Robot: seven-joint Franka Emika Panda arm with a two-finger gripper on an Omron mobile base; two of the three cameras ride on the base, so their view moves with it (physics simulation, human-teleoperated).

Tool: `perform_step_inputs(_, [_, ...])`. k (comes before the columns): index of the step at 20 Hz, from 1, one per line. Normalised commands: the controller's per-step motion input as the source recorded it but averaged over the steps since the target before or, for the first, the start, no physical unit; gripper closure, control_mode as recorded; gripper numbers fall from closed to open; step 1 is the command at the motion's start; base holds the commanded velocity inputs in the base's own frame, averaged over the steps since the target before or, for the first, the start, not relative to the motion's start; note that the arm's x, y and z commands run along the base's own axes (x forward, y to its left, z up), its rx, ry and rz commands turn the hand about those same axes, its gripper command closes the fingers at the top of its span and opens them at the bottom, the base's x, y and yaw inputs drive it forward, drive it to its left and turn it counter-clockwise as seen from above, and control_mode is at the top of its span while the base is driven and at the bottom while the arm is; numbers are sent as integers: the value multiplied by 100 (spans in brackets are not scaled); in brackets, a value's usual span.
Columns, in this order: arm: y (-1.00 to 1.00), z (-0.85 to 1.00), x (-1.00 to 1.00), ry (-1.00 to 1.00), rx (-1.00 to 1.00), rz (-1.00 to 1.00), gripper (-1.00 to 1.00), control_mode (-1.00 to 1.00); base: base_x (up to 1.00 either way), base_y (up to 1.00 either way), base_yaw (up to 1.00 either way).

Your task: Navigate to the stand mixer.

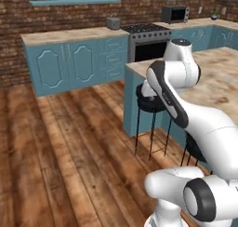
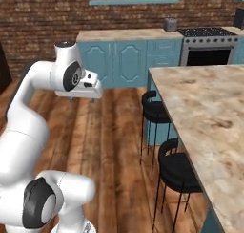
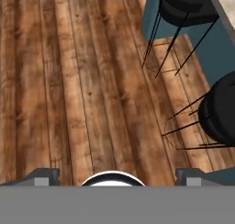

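Note:
My gripper (image 3: 117, 176) hangs over the wooden floor and points down at it; its two finger tips stand wide apart with nothing between them, so it is open. The right base view has the hand (image 2: 82, 97) at mid height, left of the island. A small dark object (image 1: 214, 16) sits on the far back counter at the right; it is too small to tell whether it is the stand mixer. A grey boxy appliance (image 1: 113, 22) stands on the back counter left of the stove.
A kitchen island (image 2: 209, 112) with a stone top runs along the right, with two black bar stools (image 2: 155, 110) (image 2: 178, 170) beside it. Teal cabinets (image 1: 74, 63), a stove (image 1: 146, 40) and a black microwave (image 1: 175, 14) line the brick back wall. Wooden floor (image 1: 60, 147) lies to the left.

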Motion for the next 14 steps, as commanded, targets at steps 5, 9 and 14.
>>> perform_step_inputs(5, [0, 0, 0, 0, 0, 0, -100, 100, 58, 40, -23])
perform_step_inputs(9, [0, 0, 0, 0, 0, 0, -100, 100, 72, 53, -32])
perform_step_inputs(14, [0, 0, 0, 0, 0, 0, -100, 100, 18, 15, -49])
